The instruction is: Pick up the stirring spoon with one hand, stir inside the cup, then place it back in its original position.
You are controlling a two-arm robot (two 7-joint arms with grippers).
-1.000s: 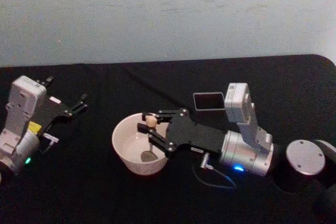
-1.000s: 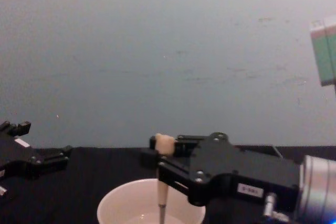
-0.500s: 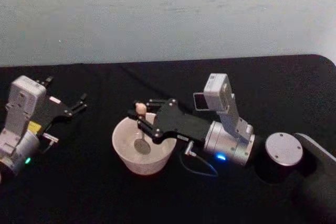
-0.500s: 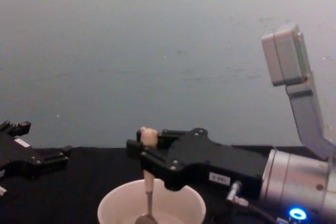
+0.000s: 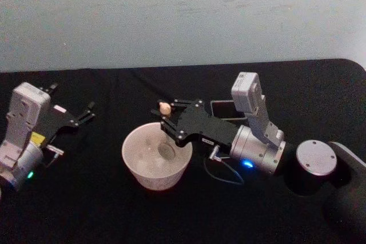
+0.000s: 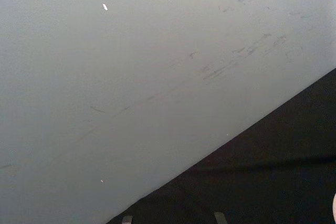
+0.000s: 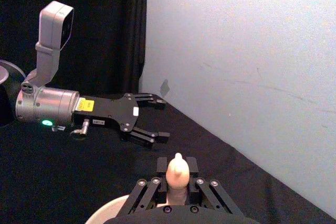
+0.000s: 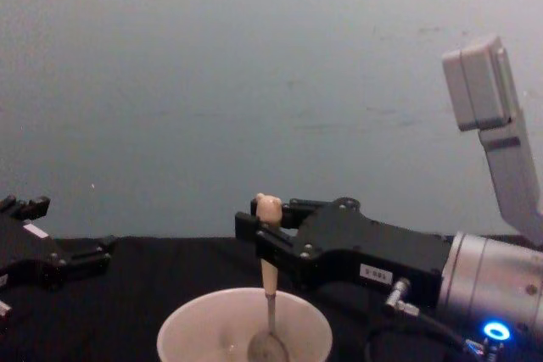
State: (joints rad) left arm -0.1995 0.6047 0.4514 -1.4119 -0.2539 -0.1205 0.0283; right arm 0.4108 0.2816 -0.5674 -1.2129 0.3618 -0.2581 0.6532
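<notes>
The cream-white cup (image 5: 154, 167) (image 8: 191, 332) stands on the black table. The stirring spoon (image 8: 268, 281) hangs upright in it, its metal bowl (image 5: 167, 152) low inside the cup and its beige bear-head top (image 5: 164, 107) (image 7: 177, 172) above the rim. My right gripper (image 5: 166, 119) (image 8: 265, 236) is shut on the spoon's handle, reaching in from the right over the cup's far right side. The dark grey holder (image 5: 226, 108) stands behind the right arm, partly hidden by it. My left gripper (image 5: 88, 111) (image 7: 152, 119) rests open at the table's left, away from the cup.
The right arm's wrist and camera (image 5: 251, 118) stand to the right of the cup. A round grey joint cap (image 5: 315, 159) sits further right. A thin cable (image 5: 226, 174) loops on the table beside the cup. A pale wall rises behind the table's far edge.
The right gripper has carried the spoon around inside the cup: from its near right side to the left, then back to the far right. The left arm has not moved.
</notes>
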